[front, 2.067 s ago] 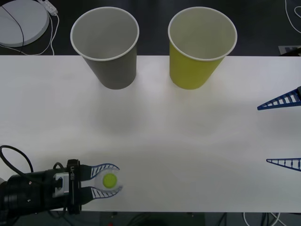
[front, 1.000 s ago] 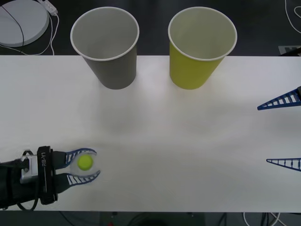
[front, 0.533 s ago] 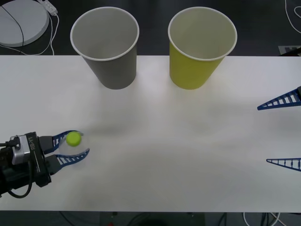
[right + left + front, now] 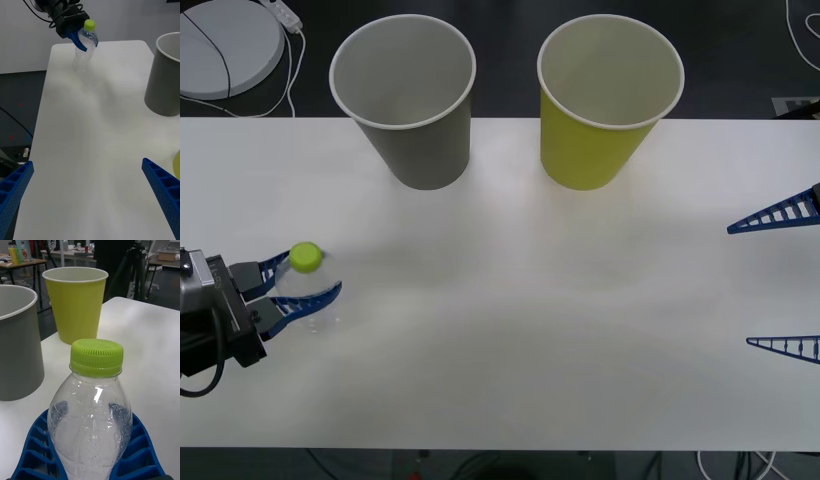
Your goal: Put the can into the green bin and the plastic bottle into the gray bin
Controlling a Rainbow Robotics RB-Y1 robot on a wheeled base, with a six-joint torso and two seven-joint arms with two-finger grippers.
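Observation:
The plastic bottle (image 4: 306, 292), clear with a lime-green cap, is held in the air over the table's left end. My left gripper (image 4: 310, 278) is shut on its body. In the left wrist view the bottle (image 4: 92, 420) rises between the blue fingers (image 4: 35, 450). The right wrist view shows the bottle (image 4: 84, 47) held by the left gripper (image 4: 80, 37) at the far end. The gray bin (image 4: 415, 140) stands at the back left of centre and the green bin (image 4: 590, 150) to its right, both upright. My right gripper (image 4: 738, 286) waits open at the right edge. The can is out of view.
A white round disc (image 4: 225, 40) with cables lies on the dark floor beyond the table's back left corner. The white table (image 4: 520, 300) is bare between the bins and its front edge. Other tables and a tripod stand in the room behind.
The left gripper carried the bottle from near the table's front edge leftward and farther back, toward the left end. The right gripper and both bins stayed still.

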